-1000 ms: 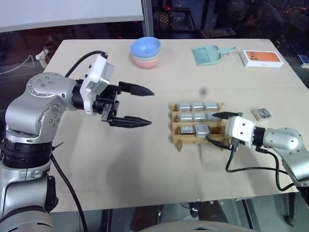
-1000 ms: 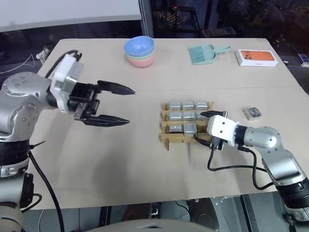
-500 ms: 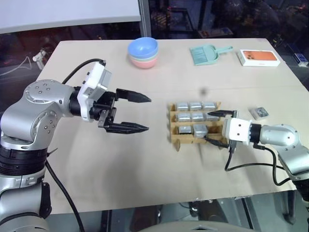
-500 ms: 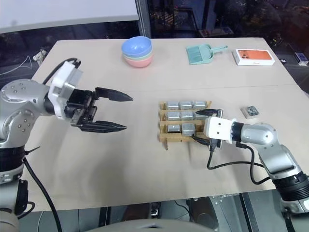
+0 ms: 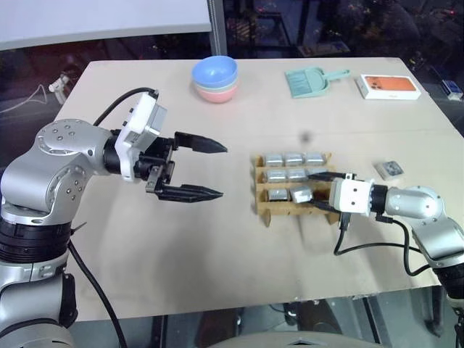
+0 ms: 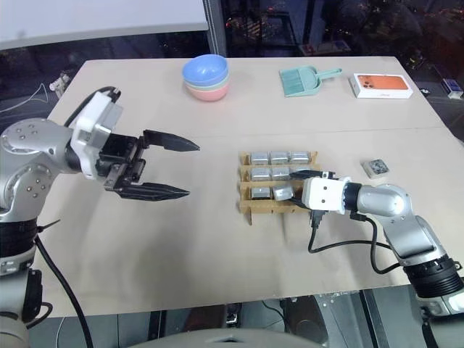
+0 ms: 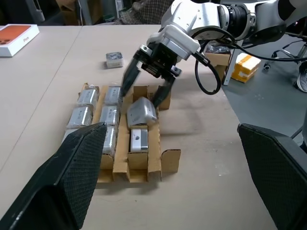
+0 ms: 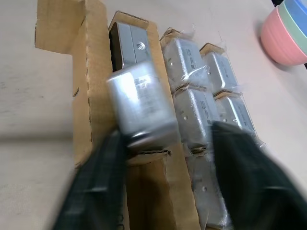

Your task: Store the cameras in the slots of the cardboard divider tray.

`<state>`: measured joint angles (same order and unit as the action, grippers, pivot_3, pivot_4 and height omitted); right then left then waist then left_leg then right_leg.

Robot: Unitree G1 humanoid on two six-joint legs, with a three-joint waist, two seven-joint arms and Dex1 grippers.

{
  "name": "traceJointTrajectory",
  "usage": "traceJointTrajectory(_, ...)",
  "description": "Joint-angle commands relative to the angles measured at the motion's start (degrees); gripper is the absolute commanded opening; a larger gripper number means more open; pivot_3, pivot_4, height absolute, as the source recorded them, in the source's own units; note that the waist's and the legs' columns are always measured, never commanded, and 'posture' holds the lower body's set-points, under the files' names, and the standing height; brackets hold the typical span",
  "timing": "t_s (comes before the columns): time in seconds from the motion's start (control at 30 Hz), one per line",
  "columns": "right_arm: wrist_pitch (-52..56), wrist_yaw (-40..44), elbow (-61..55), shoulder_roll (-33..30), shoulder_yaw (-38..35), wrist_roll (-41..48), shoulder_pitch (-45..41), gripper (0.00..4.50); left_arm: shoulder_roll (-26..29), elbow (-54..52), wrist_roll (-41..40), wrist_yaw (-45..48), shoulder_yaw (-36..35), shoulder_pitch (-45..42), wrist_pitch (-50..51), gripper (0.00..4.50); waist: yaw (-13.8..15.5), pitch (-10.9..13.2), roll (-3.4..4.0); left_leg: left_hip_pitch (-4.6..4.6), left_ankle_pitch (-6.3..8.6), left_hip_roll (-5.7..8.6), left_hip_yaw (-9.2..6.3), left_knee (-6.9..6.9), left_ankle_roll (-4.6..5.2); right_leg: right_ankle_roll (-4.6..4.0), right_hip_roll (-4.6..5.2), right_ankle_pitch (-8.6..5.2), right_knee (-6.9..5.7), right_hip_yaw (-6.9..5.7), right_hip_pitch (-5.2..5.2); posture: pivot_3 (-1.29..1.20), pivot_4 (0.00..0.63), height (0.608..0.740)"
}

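The cardboard divider tray point(image 5: 279, 209) lies right of the table's middle. Silver-grey cameras point(image 5: 293, 159) fill its back and middle rows. One camera point(image 5: 278, 194) sits in the front row's left slot. Beside it a tilted camera point(image 7: 141, 111) leans half out of the middle slot. My right gripper point(image 5: 310, 190) reaches in from the tray's right side, open. Its fingers point(image 7: 128, 81) stand on either side of the tilted camera, and there is a gap on one side. One more camera point(image 5: 389, 170), black face up, lies loose on the table to the right. My left gripper point(image 5: 221, 171) hovers open and empty left of the tray.
Stacked bowls point(image 5: 215, 78), a mint-green dustpan point(image 5: 308, 80) and a white-and-orange box point(image 5: 391, 87) stand along the far edge. A black cable point(image 5: 362, 250) from my right wrist loops on the table near the front edge.
The head camera has shifted a little. My right gripper has rolled slightly and its fingers have drawn in around the tilted camera. The left arm has kept still.
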<state>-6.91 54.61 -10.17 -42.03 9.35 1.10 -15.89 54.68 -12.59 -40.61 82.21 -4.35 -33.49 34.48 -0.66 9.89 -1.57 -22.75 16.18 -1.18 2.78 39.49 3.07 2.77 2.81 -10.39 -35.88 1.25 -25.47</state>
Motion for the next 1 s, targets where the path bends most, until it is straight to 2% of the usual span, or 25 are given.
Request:
traceJointTrajectory(0.03,-0.7,0.2,-3.1,-0.1,-1.5,2.2,0.4,0.52,0.5,-0.2,-0.1,0.3,-1.2,-0.2,-1.0,4.50,0.0,0.0,0.00,0.00,0.00,0.00,0.00,0.00,0.00,0.01,0.00,0.01,0.00,0.00,0.00,0.00,0.150,0.740)
traceJointTrajectory(0.2,2.0,1.7,-5.1,-0.5,-1.6,4.8,0.5,0.50,0.3,-0.3,-0.2,0.2,-1.1,-0.1,-1.0,4.50,-0.1,0.0,0.00,0.00,0.00,-0.01,-0.01,0.00,0.00,0.01,-0.01,0.01,0.00,0.00,0.00,0.00,0.150,0.740)
traceJointTrajectory(0.37,10.5,5.8,-5.9,-2.5,-0.9,8.4,-1.1,0.50,0.0,-0.2,0.0,0.1,-0.7,-0.2,-1.3,4.50,-0.1,0.0,0.00,0.00,0.00,-0.01,-0.01,0.00,0.00,0.01,-0.01,0.02,0.00,0.00,-0.01,0.00,0.150,0.740)
traceJointTrajectory(0.6,21.7,14.1,-2.6,-4.8,3.9,8.8,-10.0,0.50,-0.4,-0.4,0.1,-0.2,-0.2,-0.4,-1.6,4.50,0.0,0.0,0.01,0.00,0.00,-0.01,0.00,0.01,0.00,0.01,-0.02,0.02,-0.01,-0.04,0.00,0.00,0.150,0.740)
traceJointTrajectory(0.8,23.4,17.6,1.7,-3.5,6.4,7.8,-15.4,0.50,-0.4,-1.3,-0.3,-1.2,-0.8,0.0,-1.2,4.50,0.0,0.0,0.01,-0.05,0.00,0.00,0.00,0.01,0.00,0.09,-0.01,0.08,0.02,-0.04,-0.01,0.00,0.150,0.740)
traceJointTrajectory(0.87,23.4,18.2,2.6,-3.2,6.6,7.7,-16.1,1.52,-0.3,-1.7,-0.6,-1.7,-1.1,0.3,-1.0,4.50,0.0,0.0,0.01,-0.05,0.00,0.00,0.01,0.01,0.00,0.11,-0.01,0.09,0.01,-0.04,-0.01,0.00,0.150,0.740)
traceJointTrajectory(0.93,23.7,18.7,3.0,-3.0,6.4,7.9,-16.4,2.26,-0.1,-2.1,-0.8,-1.9,-1.3,0.5,-0.8,4.50,0.0,0.0,0.01,-0.05,0.00,0.00,0.02,0.01,0.00,0.11,-0.02,0.09,0.01,-0.06,-0.02,0.00,0.150,0.740)
traceJointTrajectory(1.0,21.4,16.8,3.8,-2.0,4.9,7.5,-16.4,3.33,-0.1,-2.1,-0.9,-2.1,-1.4,0.5,-0.8,4.50,0.0,0.0,0.01,-0.05,0.00,0.00,0.02,0.01,0.00,0.13,-0.02,0.10,0.00,-0.06,-0.01,0.00,0.150,0.740)
